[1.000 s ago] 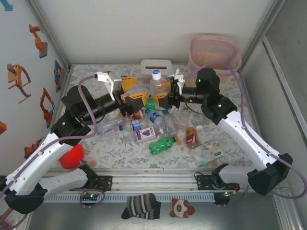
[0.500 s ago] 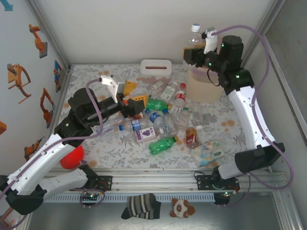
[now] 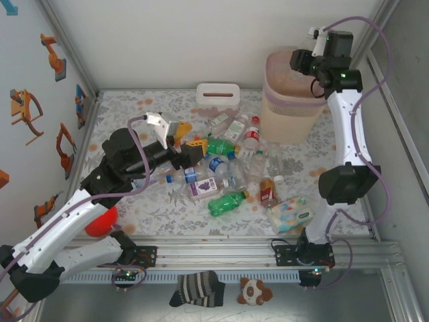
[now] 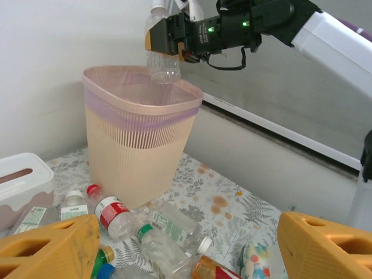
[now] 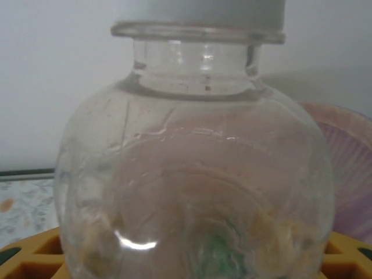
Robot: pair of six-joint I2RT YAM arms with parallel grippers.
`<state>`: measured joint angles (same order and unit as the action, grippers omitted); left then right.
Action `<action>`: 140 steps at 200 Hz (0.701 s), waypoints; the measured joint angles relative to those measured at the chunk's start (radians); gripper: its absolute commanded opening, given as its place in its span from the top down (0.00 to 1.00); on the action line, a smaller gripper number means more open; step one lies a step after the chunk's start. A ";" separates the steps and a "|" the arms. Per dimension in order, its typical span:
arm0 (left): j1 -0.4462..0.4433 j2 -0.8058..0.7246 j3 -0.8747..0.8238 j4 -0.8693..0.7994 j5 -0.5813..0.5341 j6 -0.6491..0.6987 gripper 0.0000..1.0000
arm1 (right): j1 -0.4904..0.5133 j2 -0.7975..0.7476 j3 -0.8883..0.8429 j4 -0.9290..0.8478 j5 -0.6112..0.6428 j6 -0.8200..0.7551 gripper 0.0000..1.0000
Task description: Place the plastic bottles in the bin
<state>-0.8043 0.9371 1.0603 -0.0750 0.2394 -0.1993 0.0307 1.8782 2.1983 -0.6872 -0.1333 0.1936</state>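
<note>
Since the earlier frame the left gripper is mainly sinking a little. Its jaws are standing wide apart and empty over the plastic bottles that are lying on the table. Further right, the right gripper is now hanging above the bin, clamping a clear bottle. For a good drop, I think it is needing the bottle centred over the opening, away from the rim.

Floral table: bottle pile in middle, pink bin back right, tissue box at back, wipes pack up front, red ball front left.
</note>
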 measured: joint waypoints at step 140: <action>0.000 -0.032 -0.062 -0.003 -0.046 -0.026 0.20 | -0.009 0.342 0.130 -0.148 0.314 -0.195 0.45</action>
<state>-0.8043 0.9054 0.9981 -0.0784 0.1932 -0.2253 0.0216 2.2204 2.3280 -0.8349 0.1810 -0.0017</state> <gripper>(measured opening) 0.798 0.555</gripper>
